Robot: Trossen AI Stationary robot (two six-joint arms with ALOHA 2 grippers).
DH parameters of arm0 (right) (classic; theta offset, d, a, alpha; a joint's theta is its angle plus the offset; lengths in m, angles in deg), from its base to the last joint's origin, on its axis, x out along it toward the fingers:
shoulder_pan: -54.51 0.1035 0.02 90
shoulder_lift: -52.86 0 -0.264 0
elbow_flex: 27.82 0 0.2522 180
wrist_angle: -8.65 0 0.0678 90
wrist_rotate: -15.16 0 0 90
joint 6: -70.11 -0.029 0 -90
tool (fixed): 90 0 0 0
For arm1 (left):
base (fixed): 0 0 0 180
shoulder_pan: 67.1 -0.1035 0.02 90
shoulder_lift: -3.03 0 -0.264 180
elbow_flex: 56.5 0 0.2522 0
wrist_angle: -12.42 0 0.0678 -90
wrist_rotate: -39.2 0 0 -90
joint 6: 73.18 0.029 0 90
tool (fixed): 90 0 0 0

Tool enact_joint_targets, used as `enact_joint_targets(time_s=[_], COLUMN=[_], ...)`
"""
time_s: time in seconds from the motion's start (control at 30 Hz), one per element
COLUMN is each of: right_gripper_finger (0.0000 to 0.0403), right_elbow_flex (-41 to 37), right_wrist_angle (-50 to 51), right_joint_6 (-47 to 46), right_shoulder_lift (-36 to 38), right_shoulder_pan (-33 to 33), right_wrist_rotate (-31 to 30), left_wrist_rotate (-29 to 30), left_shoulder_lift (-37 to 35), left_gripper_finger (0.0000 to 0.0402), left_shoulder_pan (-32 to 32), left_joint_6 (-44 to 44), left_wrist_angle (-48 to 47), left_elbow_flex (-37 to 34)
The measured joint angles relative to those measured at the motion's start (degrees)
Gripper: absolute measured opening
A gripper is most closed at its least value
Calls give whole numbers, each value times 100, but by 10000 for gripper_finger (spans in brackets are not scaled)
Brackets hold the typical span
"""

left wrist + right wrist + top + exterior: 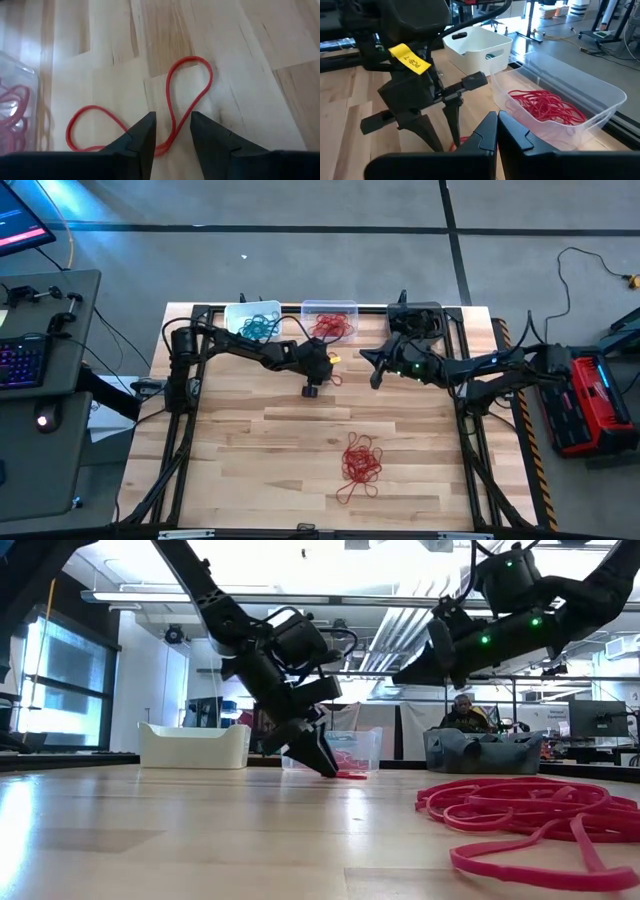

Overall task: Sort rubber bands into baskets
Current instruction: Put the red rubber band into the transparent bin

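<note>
The left pincer (322,376) points down at the bench (260,440), its tips at or just above the wood, just in front of the clear basket (330,319). Its two dark fingers (142,137) stand apart, and a single red rubber band (189,95) lies flat on the bench between and ahead of them, twisted into a figure-eight; the fingers straddle the strand without pinching it, so the pincer holds nothing. In the low view the same band (352,775) shows as a thin red line at the fingertips.

Just beyond this pincer, the clear basket holds a tangle of red bands (547,107). Beside that, on the left arm's side, the white basket (253,320) carries teal bands (260,327). The dark grey basket (415,318) sits on the clear one's other side, partly under the right arm.

The right pincer (376,372) hangs above the bench, close beside the left one and in front of the dark grey basket. Its fingers (485,132) are pressed together with nothing between them.

Nearer the front edge, well apart from both pincers, a loose heap of red bands (361,463) lies on the bench.
</note>
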Motion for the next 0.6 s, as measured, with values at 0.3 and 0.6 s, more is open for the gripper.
enact_joint_targets(time_s=[0.3, 0.6], right_gripper_finger=[0, 0], right_elbow_flex=[0, 0], right_wrist_angle=[4, 4], right_joint_6=[15, -2], right_shoulder_lift=[-2, -4], right_shoulder_pan=[22, 22], right_wrist_rotate=[-7, -7], left_wrist_rotate=[-156, -334], left_shoulder_lift=[9, -29], left_gripper_finger=[89, 5], left_shoulder_pan=[-79, -33], left_joint_6=[136, 334], left_wrist_angle=[-255, -484], left_elbow_flex=[27, 16])
